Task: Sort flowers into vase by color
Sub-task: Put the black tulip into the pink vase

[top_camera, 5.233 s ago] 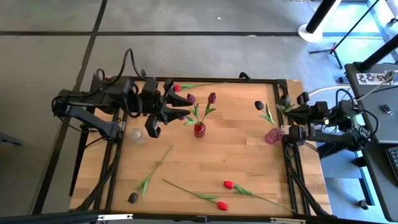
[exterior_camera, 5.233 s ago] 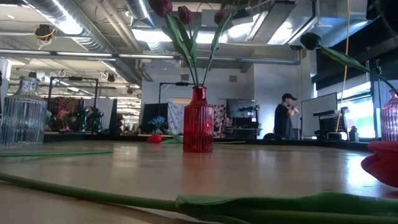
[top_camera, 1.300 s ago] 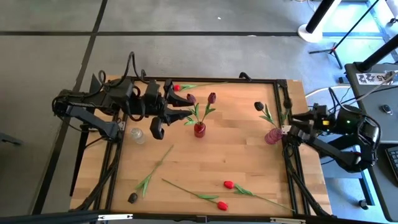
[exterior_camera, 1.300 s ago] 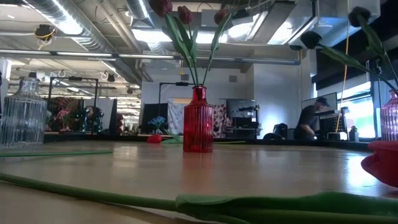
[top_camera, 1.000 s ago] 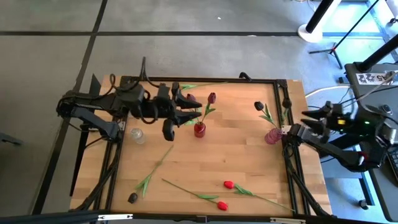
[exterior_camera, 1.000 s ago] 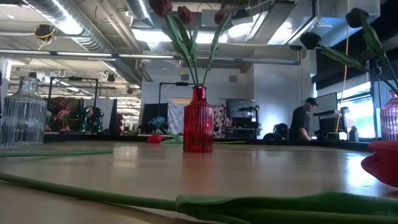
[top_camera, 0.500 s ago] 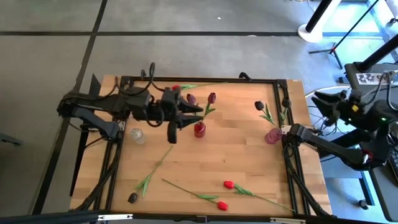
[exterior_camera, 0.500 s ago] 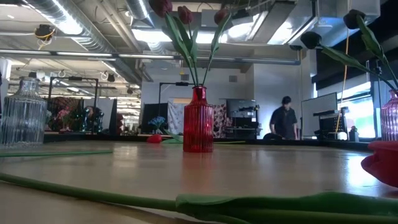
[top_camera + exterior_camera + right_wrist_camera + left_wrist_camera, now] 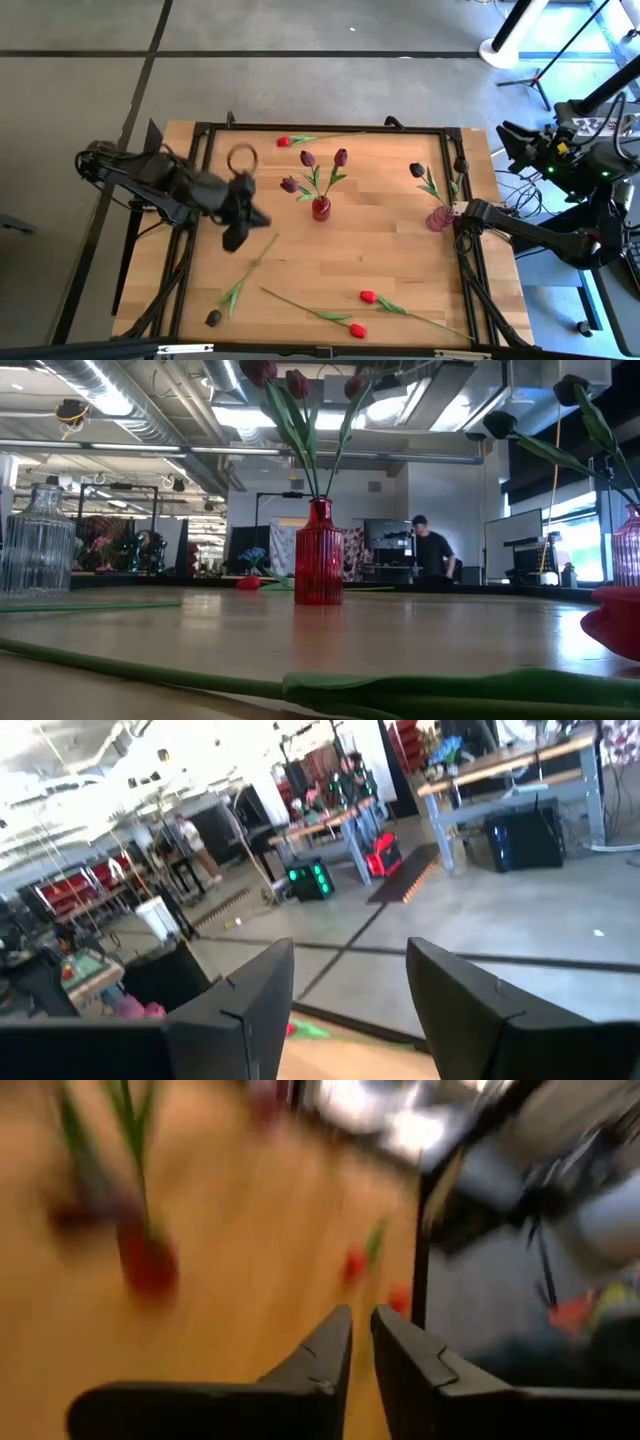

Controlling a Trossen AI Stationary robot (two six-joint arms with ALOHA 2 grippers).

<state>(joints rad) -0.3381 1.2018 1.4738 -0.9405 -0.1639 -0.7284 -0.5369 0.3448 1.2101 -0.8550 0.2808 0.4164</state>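
Flowers: thin artificial tulips, long green stems, small bud heads. Three maroon-purple ones (image 9: 307, 159) standing in ribbed red glass vase (image 9: 320, 208) mid-surface; two near-black ones (image 9: 417, 170) in pink glass vase (image 9: 438, 218) near right edge. Still loose on pale wooden surface (image 9: 380, 255): bright red tulip (image 9: 284, 141) at far edge, two bright red tulips (image 9: 367, 297) near front edge, one near-black tulip (image 9: 213, 318) at front left, stem running diagonally toward centre.

Handling, judged: very light, stems flexible and thin, likely to bend or swing once lifted; buds soft. Best hold probably mid-stem, clear of leaves, to keep flower balanced and bud free for dropping into vase neck. Flat-lying stems give little height to pinch; slip possible.

Left tool (image 9: 361, 1342) over left part of surface, above the diagonal stem's upper end, fingers nearly together with narrow gap, nothing between them. Right tool (image 9: 350, 982) raised off right side, beyond surface edge, fingers about half open, empty.

Hard to make out: left wrist view heavily motion-blurred, vase and red buds only smears. Clear ribbed glass vase (image 9: 36, 542) plain in low view, hidden under left arm from above. Pink vase cut off at low view's edge. Person (image 9: 430, 550) far in background.
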